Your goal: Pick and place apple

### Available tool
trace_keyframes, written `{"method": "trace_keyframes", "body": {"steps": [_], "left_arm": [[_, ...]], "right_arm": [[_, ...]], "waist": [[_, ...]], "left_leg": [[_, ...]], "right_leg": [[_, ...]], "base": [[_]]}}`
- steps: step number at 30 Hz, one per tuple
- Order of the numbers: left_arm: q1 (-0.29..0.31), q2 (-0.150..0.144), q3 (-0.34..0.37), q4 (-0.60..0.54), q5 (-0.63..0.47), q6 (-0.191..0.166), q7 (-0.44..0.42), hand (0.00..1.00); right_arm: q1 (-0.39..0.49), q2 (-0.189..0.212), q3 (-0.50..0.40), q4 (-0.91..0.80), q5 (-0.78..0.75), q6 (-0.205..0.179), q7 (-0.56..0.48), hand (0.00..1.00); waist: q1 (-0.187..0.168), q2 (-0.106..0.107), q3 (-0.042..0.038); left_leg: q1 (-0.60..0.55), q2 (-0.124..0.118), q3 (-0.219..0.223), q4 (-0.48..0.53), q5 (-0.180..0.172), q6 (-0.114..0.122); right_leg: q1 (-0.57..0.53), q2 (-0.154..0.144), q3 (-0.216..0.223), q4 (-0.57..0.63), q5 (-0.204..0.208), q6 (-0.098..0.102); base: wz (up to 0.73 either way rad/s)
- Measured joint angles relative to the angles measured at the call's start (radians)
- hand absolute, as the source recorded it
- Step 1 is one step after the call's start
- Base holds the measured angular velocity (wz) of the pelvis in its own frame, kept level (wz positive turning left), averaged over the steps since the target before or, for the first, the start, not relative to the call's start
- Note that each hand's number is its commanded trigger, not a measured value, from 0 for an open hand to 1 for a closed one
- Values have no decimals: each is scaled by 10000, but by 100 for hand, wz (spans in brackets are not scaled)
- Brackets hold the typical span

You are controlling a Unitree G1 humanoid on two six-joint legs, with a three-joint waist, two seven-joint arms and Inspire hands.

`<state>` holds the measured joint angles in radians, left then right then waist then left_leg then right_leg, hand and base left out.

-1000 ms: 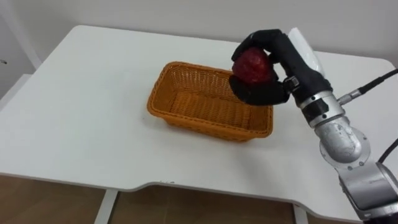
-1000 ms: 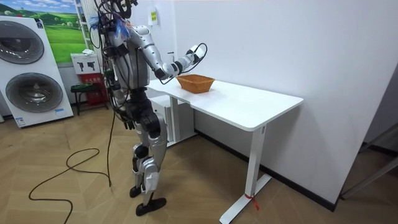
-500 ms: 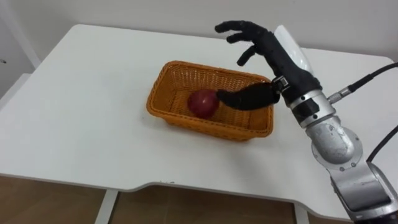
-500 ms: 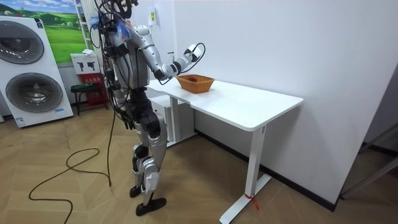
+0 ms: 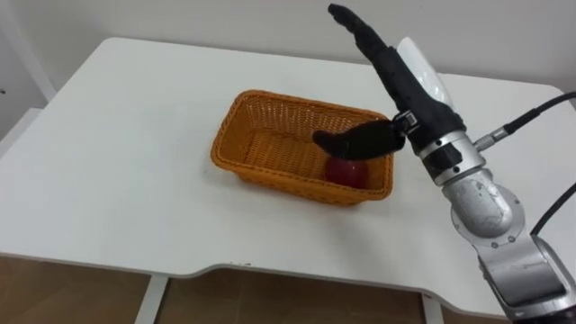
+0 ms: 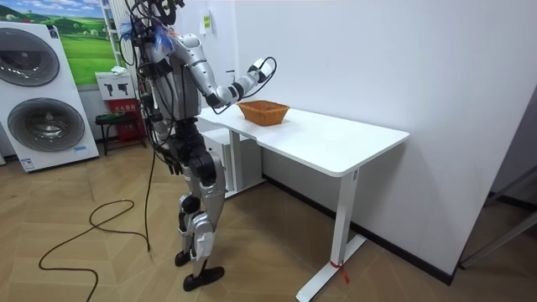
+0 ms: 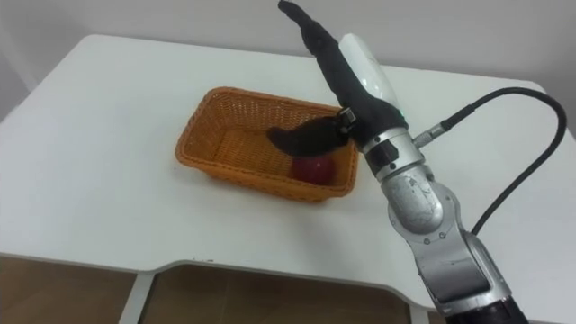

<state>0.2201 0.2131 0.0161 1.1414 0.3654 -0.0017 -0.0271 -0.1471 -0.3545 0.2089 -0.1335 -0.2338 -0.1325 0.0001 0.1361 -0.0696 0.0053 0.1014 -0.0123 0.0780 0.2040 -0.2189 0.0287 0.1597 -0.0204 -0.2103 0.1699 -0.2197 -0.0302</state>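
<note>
The right hand point(image 5: 400, 81), at upper right of centre, has released, its fingers now straight and raised. The apple point(image 5: 345, 171) has rolled from the middle of the basket point(image 5: 261, 171) to its right end, under the thumb. Judgement: placement achieved; only withdrawal remains.

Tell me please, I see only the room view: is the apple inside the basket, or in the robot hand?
Observer: Inside. The apple lies at the right end of the basket, near its front wall.
Operator: Is the right robot hand open?
Observer: Yes, its fingers are straight, pointing up and away from the robot.
Operator: Is it clear of the apple?
Observer: I cannot tell; the thumb reaches over the apple and hides its top.
</note>
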Motion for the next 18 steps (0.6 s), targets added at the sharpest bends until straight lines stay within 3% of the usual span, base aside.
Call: {"method": "trace_keyframes", "body": {"steps": [6,11,15,18], "left_arm": [[115,-1,29,182,-16,-59,162,0],[517,-42,685,186,-67,-211,241,0],[837,-68,1248,185,-15,-346,544,0],[1074,-83,1486,183,-275,-336,819,0]], "right_arm": [[1,-12,-918,-84,-103,-470,-1003,0],[107,-47,-2988,-365,369,-907,-2499,0],[242,-73,-4723,-392,552,-967,-4052,0],[824,-238,-5884,-101,687,-978,-5506,0]], "waist": [[-274,-15,-26],[-808,-35,-48],[-1247,-43,-80],[-1495,-33,-86]], "left_leg": [[-22,-5,-17,25,7,12],[-9,-9,-7,45,11,21],[6,-6,39,12,10,21],[119,-6,73,-59,10,21]], "right_leg": [[-2,-24,-85,7,3,5],[2,-31,-122,-1,7,12],[-1,-30,-124,5,8,14],[35,-25,-74,7,5,18]], "base": [[2],[1],[-2],[-5]]}}
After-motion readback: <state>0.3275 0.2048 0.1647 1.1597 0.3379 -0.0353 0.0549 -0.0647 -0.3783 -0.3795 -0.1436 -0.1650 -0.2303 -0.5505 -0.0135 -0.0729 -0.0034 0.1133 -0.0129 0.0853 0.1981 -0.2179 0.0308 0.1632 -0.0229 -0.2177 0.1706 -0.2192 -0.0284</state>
